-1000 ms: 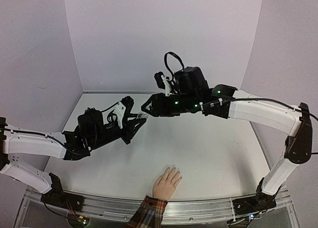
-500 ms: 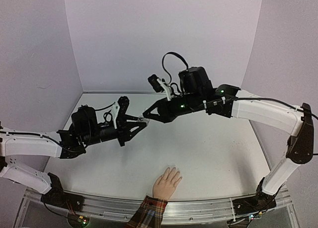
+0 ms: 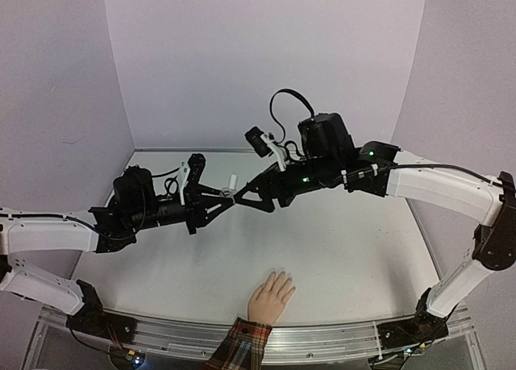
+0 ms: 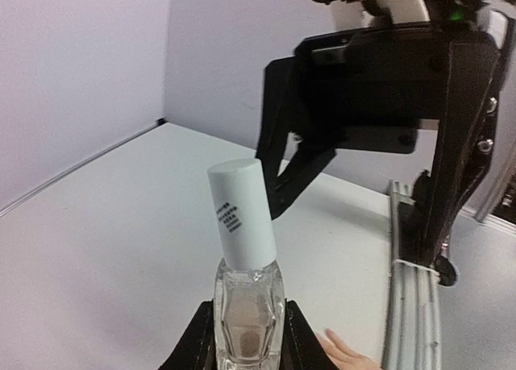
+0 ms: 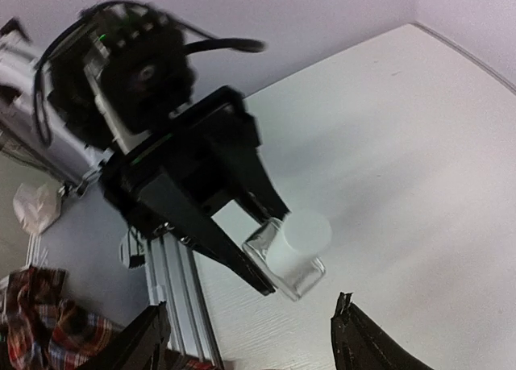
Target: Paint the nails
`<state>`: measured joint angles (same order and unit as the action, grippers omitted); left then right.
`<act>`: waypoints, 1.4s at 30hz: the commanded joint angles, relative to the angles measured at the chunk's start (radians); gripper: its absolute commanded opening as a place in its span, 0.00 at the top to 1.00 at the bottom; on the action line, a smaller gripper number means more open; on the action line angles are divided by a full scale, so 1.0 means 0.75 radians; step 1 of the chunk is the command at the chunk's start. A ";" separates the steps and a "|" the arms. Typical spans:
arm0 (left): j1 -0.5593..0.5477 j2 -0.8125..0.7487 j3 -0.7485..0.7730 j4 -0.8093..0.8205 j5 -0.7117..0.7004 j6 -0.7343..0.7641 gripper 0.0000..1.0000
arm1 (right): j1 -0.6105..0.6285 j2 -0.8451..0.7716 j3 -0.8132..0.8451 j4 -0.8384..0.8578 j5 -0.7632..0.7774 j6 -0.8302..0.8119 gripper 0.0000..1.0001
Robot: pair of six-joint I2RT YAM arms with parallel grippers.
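A peach-coloured hand with a red plaid cuff lies at the table's near edge; its nails are too small to make out. My left gripper is shut on a small clear bottle with a white cap, held in the air above the table's middle. In the left wrist view the bottle stands upright between the fingers. My right gripper is open just right of the bottle. In the right wrist view its jaws stand wide apart, just short of the cap.
The white table has walls at the back and both sides. A metal rail runs along the near edge. The two arms meet over the table's middle.
The left arm has swung level, still holding the bottle. The right arm has shifted right and tilted its gripper down toward the bottle's cap. The hand has not moved.
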<state>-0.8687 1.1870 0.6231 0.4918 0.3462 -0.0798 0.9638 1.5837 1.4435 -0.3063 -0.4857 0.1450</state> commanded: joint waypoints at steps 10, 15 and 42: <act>-0.165 0.125 0.138 0.074 -0.591 0.145 1.00 | 0.050 0.129 0.227 0.074 0.390 0.516 0.52; -0.176 0.127 0.136 0.092 -0.596 0.151 1.00 | 0.059 0.177 0.271 0.024 0.409 0.506 0.48; -0.184 0.058 0.105 0.035 -0.512 0.187 1.00 | 0.012 0.282 0.511 -0.352 0.275 0.323 0.65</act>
<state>-1.0010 1.2627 0.6743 0.4965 -0.0532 0.0510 0.9758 1.7763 1.7776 -0.5478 -0.2683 0.4070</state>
